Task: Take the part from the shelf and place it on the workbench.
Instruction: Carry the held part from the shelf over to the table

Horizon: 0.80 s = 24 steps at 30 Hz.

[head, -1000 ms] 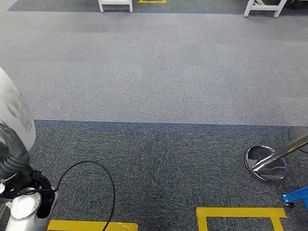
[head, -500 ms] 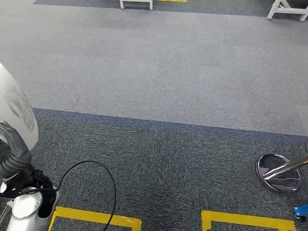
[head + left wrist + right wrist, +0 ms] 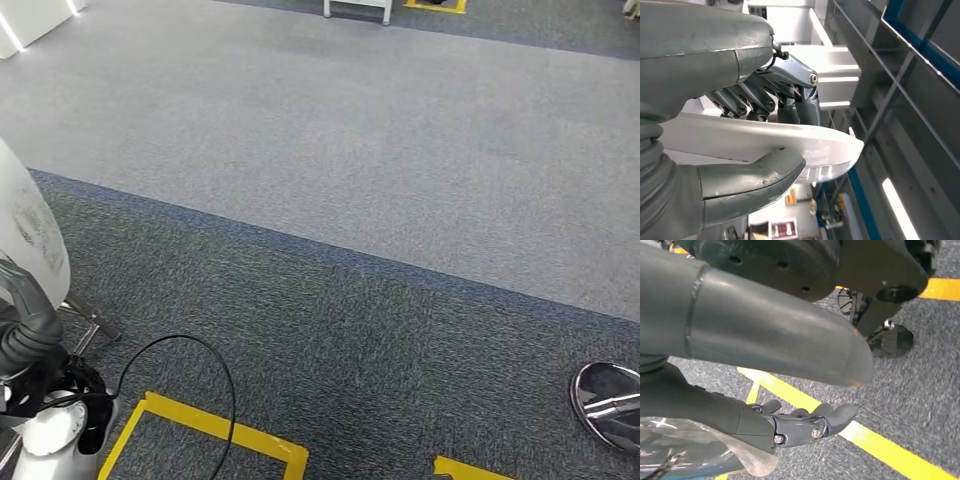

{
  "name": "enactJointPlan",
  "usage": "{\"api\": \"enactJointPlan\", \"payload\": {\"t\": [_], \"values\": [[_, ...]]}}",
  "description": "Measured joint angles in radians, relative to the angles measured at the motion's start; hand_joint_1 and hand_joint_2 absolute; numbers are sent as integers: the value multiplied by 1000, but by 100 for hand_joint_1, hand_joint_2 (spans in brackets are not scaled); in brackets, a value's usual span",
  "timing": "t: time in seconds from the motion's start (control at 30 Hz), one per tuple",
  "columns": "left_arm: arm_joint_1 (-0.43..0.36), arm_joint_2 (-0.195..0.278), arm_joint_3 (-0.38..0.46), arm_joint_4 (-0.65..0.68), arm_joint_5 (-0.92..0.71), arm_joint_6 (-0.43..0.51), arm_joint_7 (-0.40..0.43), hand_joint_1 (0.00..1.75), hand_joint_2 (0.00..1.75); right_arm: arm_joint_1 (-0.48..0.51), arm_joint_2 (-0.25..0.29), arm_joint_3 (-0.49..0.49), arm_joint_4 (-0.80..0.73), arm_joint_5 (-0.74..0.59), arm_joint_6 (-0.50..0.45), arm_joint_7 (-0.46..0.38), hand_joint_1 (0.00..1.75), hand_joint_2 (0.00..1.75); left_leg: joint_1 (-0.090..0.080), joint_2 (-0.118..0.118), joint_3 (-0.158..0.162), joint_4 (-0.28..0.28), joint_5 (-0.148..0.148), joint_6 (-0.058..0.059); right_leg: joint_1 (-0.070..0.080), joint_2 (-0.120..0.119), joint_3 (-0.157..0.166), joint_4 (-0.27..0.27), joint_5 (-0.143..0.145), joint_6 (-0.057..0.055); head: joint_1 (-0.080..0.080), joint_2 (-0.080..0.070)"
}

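The carpeted floor [image 3: 377, 150] spreads ahead in a pale band and a darker band, marked with yellow tape [image 3: 219, 430] and crossed by a loose black cable [image 3: 226, 390] near the robot's left side; a shiny round stand base [image 3: 607, 405] sits at the right edge, and white furniture legs [image 3: 358, 10] stand far off; no tabletop is in sight, so I judge the carry to be under way with the placing not yet done.

The part [image 3: 764, 142], a flat white curved panel, is in the left hand [image 3: 768, 135]; dark fingers [image 3: 798, 100] press on one face and the thick thumb [image 3: 760, 177] on the other, so it is pinched at one edge with much of it sticking out free; in the head view the part [image 3: 26, 230] shows at the left border, raised above the arm.

The right hand [image 3: 806, 425] hangs low over the floor, fingers loosely curled and holding nothing.

Risks, as I judge them: a one-edge pinch on a smooth panel could slip or twist under walking jolts; the overhanging end could strike a post or shelf during a turn; the cable could catch a foot; the stand base lies close enough to the path to trip on.
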Motion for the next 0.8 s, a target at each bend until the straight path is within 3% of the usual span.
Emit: {"api": "enactJointPlan", "payload": {"t": [0.03,0.1,0.17,0.23,0.27,0.33,0.4,0.47,0.53,0.57,0.6,0.67,0.73,0.77,0.8], "values": [[1,0,1,0,-11,0,0,175,175,-2,0,0,0,0,0,0,0,0,1,-12,-2,-2,3,6,-2,1,-1,3,-5,6,1,0],[-1,-3,4,0,-49,0,1,175,175,-4,0,2,0,1,0,0,0,0,6,-35,-4,-5,10,18,-6,47,-21,50,-39,17,4,0],[-1,-9,7,1,-94,0,10,175,175,-1,0,2,0,1,-1,-1,0,0,8,-60,-6,-6,13,26,-9,105,-82,180,-105,22,8,0],[4,-14,11,2,-130,0,25,175,175,4,0,2,1,1,-2,-4,0,0,7,-87,-8,-5,15,29,-10,121,-141,296,-142,23,9,0],[8,-15,14,2,-143,0,33,175,175,6,0,1,1,1,-3,-7,0,0,6,-100,-9,-5,16,29,-10,123,-148,303,-132,21,9,0],[11,-14,26,2,-158,0,43,175,175,7,0,1,1,1,-4,-13,0,0,6,-128,-8,-3,16,28,-10,135,-107,206,-64,16,9,0],[13,-12,40,2,-158,0,47,175,175,7,0,1,1,1,-5,-18,0,0,6,-154,-11,2,17,23,-14,185,-43,70,-9,9,8,0],[15,-9,51,2,-155,0,48,175,175,9,0,2,1,1,-6,-22,0,0,8,-176,-20,6,20,13,-16,215,-14,15,-1,6,8,0],[19,-4,63,1,-153,0,48,175,175,11,0,2,1,1,-7,-24,0,0,12,-196,-27,6,24,0,-15,196,-9,8,2,-1,9,0],[21,-2,69,1,-152,1,48,175,175,10,0,1,0,1,-8,-25,0,0,12,-189,-32,12,19,-5,-16,183,-7,4,5,-6,8,0],[22,1,74,0,-152,1,48,175,175,10,0,1,0,0,-9,-26,0,0,11,-168,-42,33,3,-11,-18,169,-5,-1,7,-12,4,0],[23,4,81,-1,-152,1,48,175,175,11,0,1,0,0,-10,-27,0,0,9,-110,-85,130,-54,-20,-17,140,-3,-6,9,-20,-3,0],[27,4,83,-1,-152,1,48,175,175,13,0,1,0,0,-10,-27,0,0,13,-85,-139,251,-104,-28,-15,108,-3,-5,7,-23,-5,0],[30,5,85,-1,-154,1,48,175,175,13,0,1,0,0,-9,-28,0,0,15,-81,-151,279,-107,-32,-15,93,-3,-5,5,-23,-5,0],[32,5,88,-1,-161,1,48,175,175,13,0,1,0,0,-9,-29,0,0,17,-77,-144,268,-90,-34,-15,77,-2,-4,3,-22,-5,0]]}}
